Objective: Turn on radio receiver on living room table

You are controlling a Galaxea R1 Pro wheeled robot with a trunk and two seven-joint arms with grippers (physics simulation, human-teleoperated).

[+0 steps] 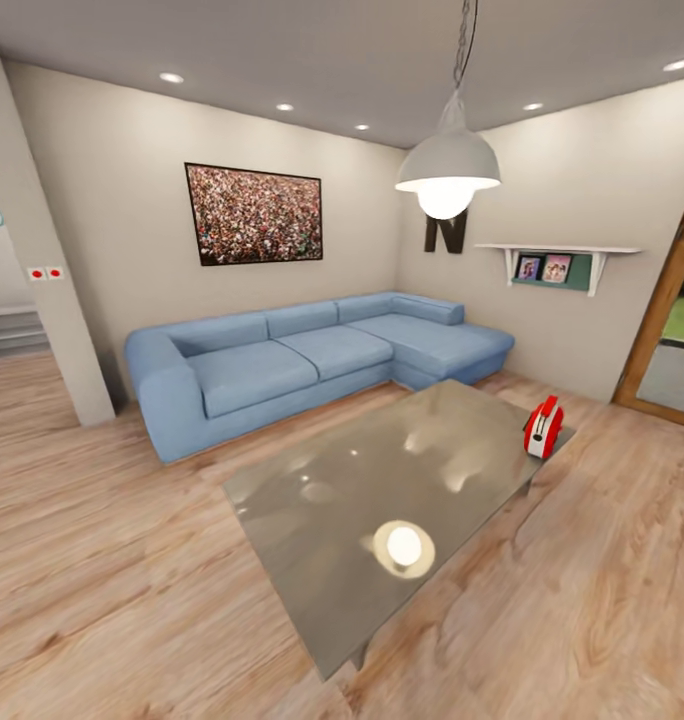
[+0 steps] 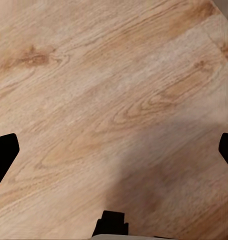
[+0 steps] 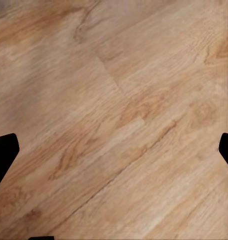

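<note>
One red, white-trimmed radio receiver [image 1: 543,428] on grey table [image 1: 312,500]; both claws [image 2: 114,150] [image 3: 114,150] wide.

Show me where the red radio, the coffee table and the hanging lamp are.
radio receiver [image 1: 543,428], head view, on its red side.
table [image 1: 322,480], head view, on bare glossy top.
pendant lamp [image 1: 449,160], head view, on its white dome.

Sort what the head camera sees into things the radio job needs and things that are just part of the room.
For the job:
- radio receiver, near the far right corner of the table
- table, glossy grey top

Just part of the room:
- blue sofa
- pendant lamp
- framed picture
- wall shelf with photos
</note>
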